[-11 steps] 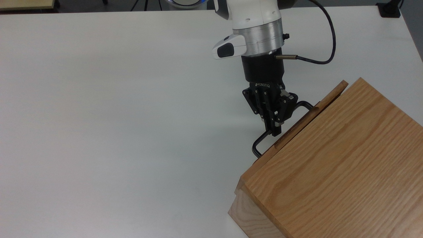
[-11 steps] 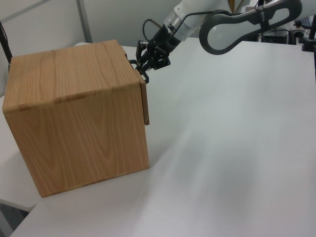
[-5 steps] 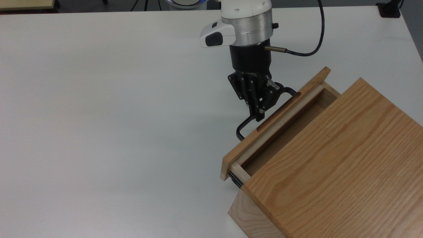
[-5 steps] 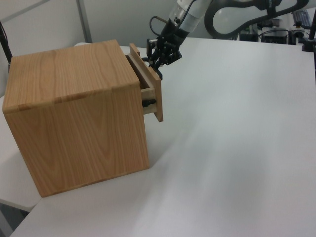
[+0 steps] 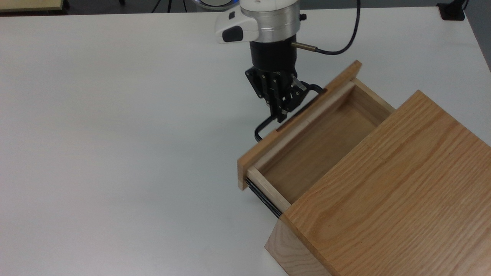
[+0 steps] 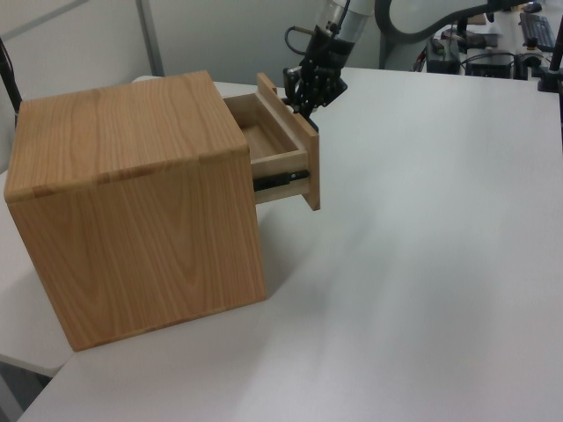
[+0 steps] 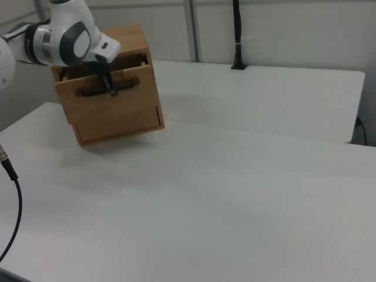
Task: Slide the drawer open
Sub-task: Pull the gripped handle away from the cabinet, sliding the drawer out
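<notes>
The drawer (image 5: 318, 147) stands pulled partway out of the oak-grained casing (image 5: 383, 184), with its light-wood inside bare and a black side rail showing beneath. My gripper (image 5: 282, 114) is shut on the thin black U-shaped handle (image 5: 261, 128) at the flat front panel (image 5: 264, 149). From the left view, the gripper (image 6: 305, 107) reaches down to the front panel (image 6: 303, 154) from behind, and the casing (image 6: 132, 220) sits at the left view's left. In the right view, the gripper (image 7: 110, 88) holds the handle on the drawer front (image 7: 132, 88).
The casing stands near the corner of a white table (image 5: 115, 115), whose open surface stretches to the top view's left. A black cable (image 5: 345, 48) loops from my wrist. A black post (image 7: 237, 35) rises at the table's far edge in the right view.
The drawer went from shut to pulled well out of the casing. My gripper moved level toward the top view's upper left with the handle in its grip.
</notes>
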